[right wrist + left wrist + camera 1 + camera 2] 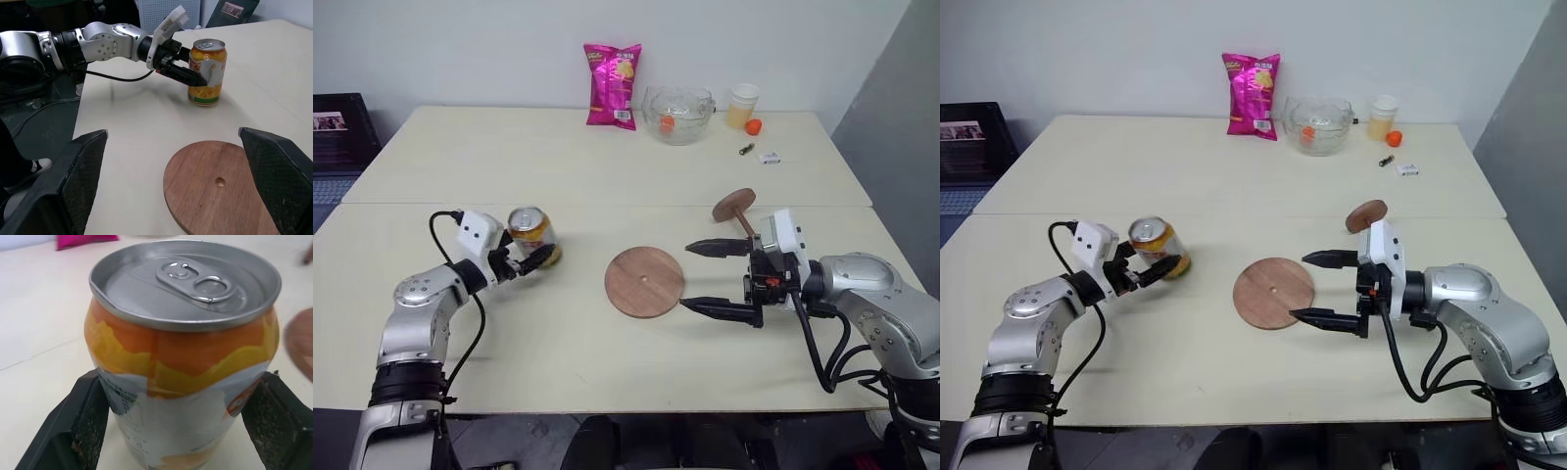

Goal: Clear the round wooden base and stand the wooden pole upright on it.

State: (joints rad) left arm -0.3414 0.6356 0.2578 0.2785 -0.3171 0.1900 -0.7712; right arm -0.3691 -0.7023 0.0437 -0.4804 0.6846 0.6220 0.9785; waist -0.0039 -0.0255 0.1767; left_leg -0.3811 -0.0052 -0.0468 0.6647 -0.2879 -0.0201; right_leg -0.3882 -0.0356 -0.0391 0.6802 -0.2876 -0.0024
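Base: you see the flat round wooden base [644,281], reddish-brown.
Can: your orange, yellow and white drink can [532,235], silver top.
Table: cream table [568,166].
Bag: bright pink snack bag [613,85].

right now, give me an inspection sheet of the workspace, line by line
surface: pale table, a seam running across it
job's things: round wooden base flat and bare, centre hole showing; wooden pole lying behind the right gripper
clutter: orange can upright left of the base; pink snack bag, glass bowl, plastic cup, small bits at the far edge
grippers: left gripper around the can, fingers at its sides; right gripper wide open beside the base, holding nothing
cables: black cable looped at the left wrist; black cables under the right forearm
surroundings: plain wall; dark laptop at left
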